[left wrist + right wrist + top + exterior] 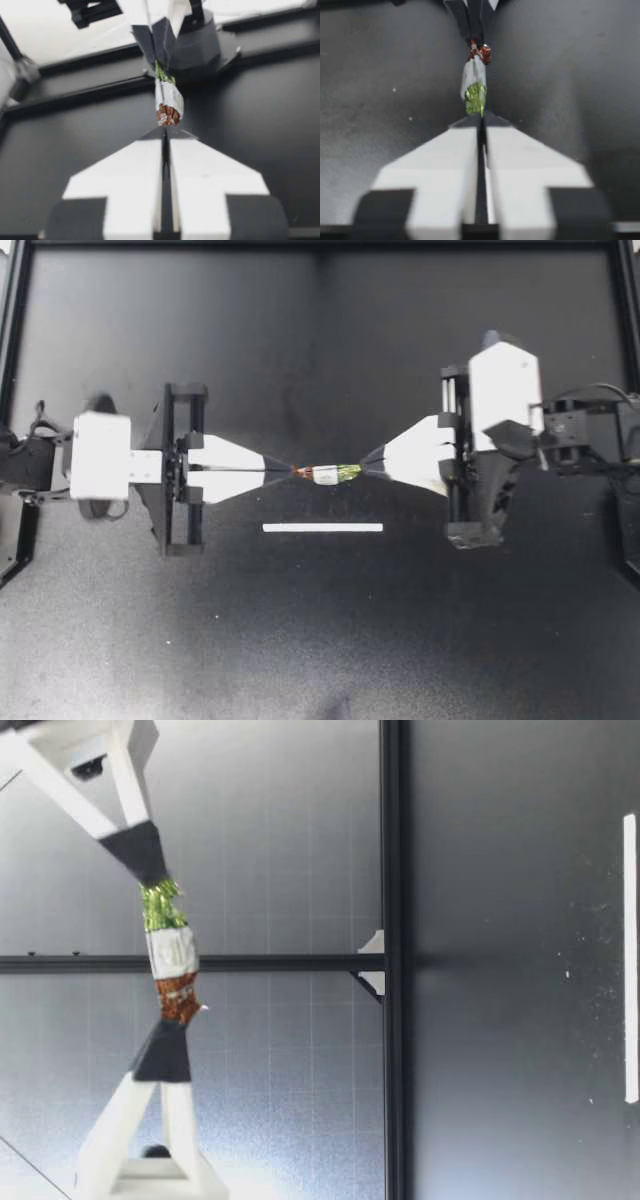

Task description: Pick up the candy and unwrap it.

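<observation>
Small foil-wrapped candy (326,474), white middle, red & green twisted ends, hangs aloft btwn L claw (284,470), pinching red end, & R claw (369,466), pinching green end. Pickup done; twists look intact, unwrap remains.

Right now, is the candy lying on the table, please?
No, the low view shows the candy above the table, its ends pinched by the left end effector and the right end effector.
</observation>
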Tool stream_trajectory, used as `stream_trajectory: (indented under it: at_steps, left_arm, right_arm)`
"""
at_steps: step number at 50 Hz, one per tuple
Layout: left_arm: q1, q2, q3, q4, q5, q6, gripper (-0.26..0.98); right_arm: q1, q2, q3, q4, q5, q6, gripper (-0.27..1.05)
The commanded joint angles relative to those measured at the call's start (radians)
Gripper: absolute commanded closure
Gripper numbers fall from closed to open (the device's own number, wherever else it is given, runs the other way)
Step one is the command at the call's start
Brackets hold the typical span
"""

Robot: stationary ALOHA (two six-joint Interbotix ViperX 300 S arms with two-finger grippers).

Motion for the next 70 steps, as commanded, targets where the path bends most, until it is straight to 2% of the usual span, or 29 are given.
stream_trajectory:
  at_steps: [1,7,10,18,20,25,34,39,43,51,63,70]
  left_arm:
    - [0.000,-0.021,-0.035,0.000,0.041,0.078,0.89]
    - [0.000,-0.020,-0.067,0.000,0.091,0.212,0.89]
    - [0.000,-0.020,-0.074,0.012,0.106,0.293,0.89]
    - [-0.015,-0.021,-0.075,0.130,0.117,0.658,0.89]
    - [-0.025,-0.021,-0.078,0.143,0.117,0.753,0.89]
    - [-0.032,-0.015,-0.091,0.129,0.112,1.023,0.89]
    - [-0.031,-0.009,-0.083,0.067,0.043,1.299,0.88]
    - [-0.008,-0.008,-0.064,0.046,-0.028,1.378,0.88]
    - [0.012,0.002,-0.043,0.046,-0.155,1.483,0.88]
    - [0.015,0.025,-0.014,0.048,-0.350,1.612,0.88]
    - [0.014,0.048,-0.006,0.100,-0.397,1.598,0.88]
    - [0.014,0.049,-0.014,0.101,-0.400,1.591,0.88]
  right_arm:
    - [0.003,-0.034,0.008,0.002,-0.074,0.002,0.44]
    - [0.000,-0.046,0.038,0.011,-0.158,0.009,0.21]
    - [-0.014,-0.051,0.054,0.026,-0.216,0.023,0.22]
    - [-0.055,-0.021,0.087,0.072,-0.383,0.107,0.24]
    - [-0.061,-0.005,0.087,0.072,-0.417,0.144,0.24]
    - [-0.069,0.040,0.080,0.072,-0.477,0.238,0.24]
    - [-0.069,0.106,0.071,0.048,-0.509,0.407,0.25]
    - [-0.069,0.118,0.067,-0.014,-0.518,0.488,0.25]
    - [-0.069,0.127,0.058,-0.087,-0.541,0.543,0.25]
    - [-0.069,0.160,0.029,-0.175,-0.624,0.589,0.25]
    - [-0.112,0.167,0.021,-0.192,-0.710,0.574,0.25]
    - [-0.112,0.176,0.023,-0.198,-0.739,0.584,0.25]
